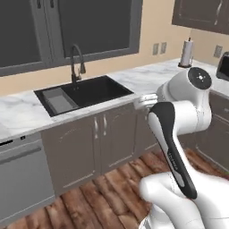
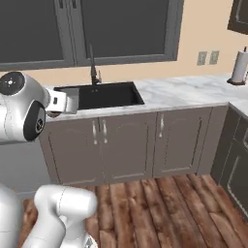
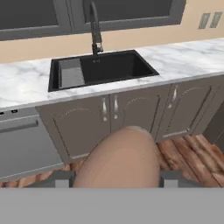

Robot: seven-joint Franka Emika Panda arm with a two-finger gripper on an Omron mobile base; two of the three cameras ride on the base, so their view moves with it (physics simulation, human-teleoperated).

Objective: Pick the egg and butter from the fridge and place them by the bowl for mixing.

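The pale pinkish-beige rounded egg (image 3: 120,159) sits between the two small dark fingertips (image 3: 61,179) of the end effector (image 3: 118,180), seen from the hand camera. Its blunt body fills the gap, one tip showing at each flank, so the end effector is pinching the egg, its tips held apart by the egg's width. The egg's long axis runs forward from the hand, narrower end pointing out toward the grey lower cabinet doors (image 3: 109,116).

Beyond the egg, the white marble bench (image 3: 192,59) runs across the far side of the wooden floor (image 3: 192,151), with the black sink basin (image 3: 103,68) set into it and a dark curved tap (image 3: 94,26) at its rear edge. A white paper-towel roll (image 2: 239,67) stands near the bench's far right corner.

The tan bowl is not among what these views take in, so which way it lies from the egg cannot be told. My judgement: the egg is in transit, and the carry probably has to go on along the bench before a placing spot appears.
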